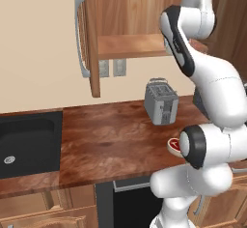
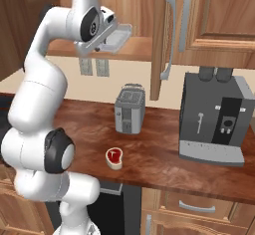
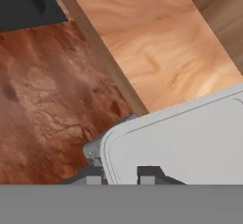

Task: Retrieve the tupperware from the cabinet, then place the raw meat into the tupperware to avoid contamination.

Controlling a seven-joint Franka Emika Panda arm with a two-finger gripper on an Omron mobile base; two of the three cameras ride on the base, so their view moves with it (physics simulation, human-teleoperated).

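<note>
The tupperware (image 3: 190,142) runs past the picture's edge beyond the fingertips (image 3: 148,173). The raw meat (image 1: 174,145) is half hidden behind the arm. The toaster (image 3: 95,148) is mostly covered.

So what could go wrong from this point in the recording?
The gripper pinches only the rim of the tupperware, which sits tilted at the cabinet shelf edge, so it might slip free. Carried down, it could knock the toaster directly below. The raw meat is small, so the drop-off needs care.
</note>
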